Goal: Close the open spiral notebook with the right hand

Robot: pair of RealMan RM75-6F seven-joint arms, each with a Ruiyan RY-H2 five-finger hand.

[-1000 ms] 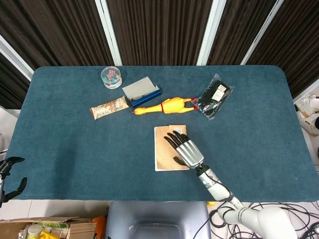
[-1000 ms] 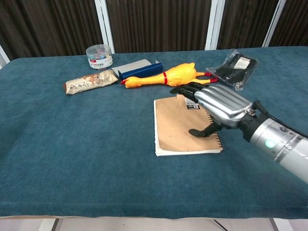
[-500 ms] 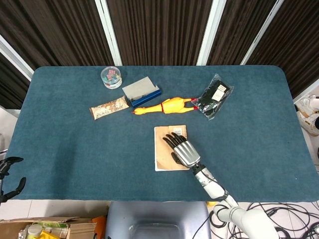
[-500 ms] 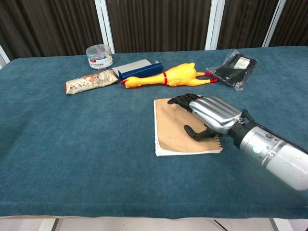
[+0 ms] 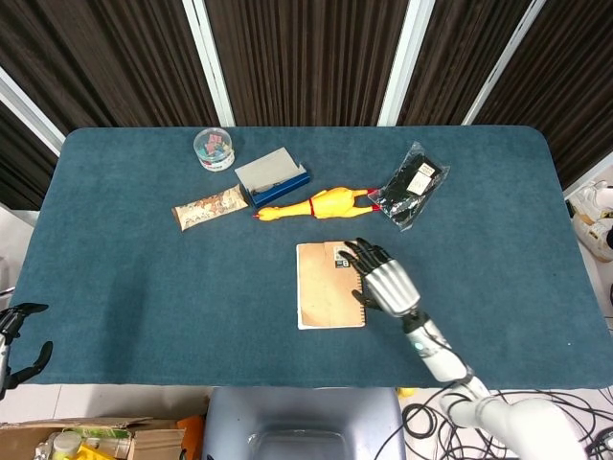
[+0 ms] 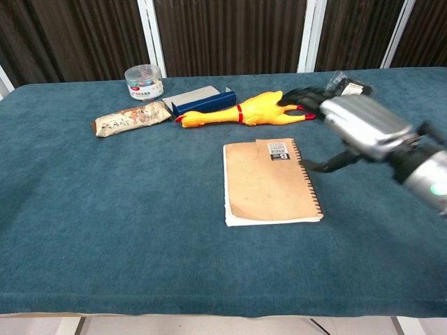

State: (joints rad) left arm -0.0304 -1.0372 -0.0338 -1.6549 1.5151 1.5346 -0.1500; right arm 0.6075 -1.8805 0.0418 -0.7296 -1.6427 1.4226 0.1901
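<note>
The notebook [image 6: 271, 181] lies flat and shut near the middle of the counter [image 6: 105, 230], its brown cover up, a barcode label at the far edge and the spiral binding along its right side. By the look of it the closing itself is done, and the step in hand is clearing the right hand [image 6: 353, 124] away. That hand hovers just off the notebook's right edge, above the counter, fingers spread and holding nothing; in the head view it [image 5: 381, 280] overlaps the spiral edge, but the chest view shows it lifted clear. What is left is probably only to draw the arm back without brushing the cover or the rubber chicken [image 6: 241, 112] just beyond.

The left hand [image 5: 21, 340] sits low at the counter's near-left corner, fingers apart and empty.

The counter is covered in dark teal cloth. Along its far side stand a small clear tub [image 6: 143, 82], a snack packet [image 6: 131, 118], a blue box [image 6: 200, 99] with a grey top, the yellow chicken, and a black packet in clear wrap [image 5: 411, 184]. Behind hang dark pleated curtains [image 5: 306, 57] between white posts.
</note>
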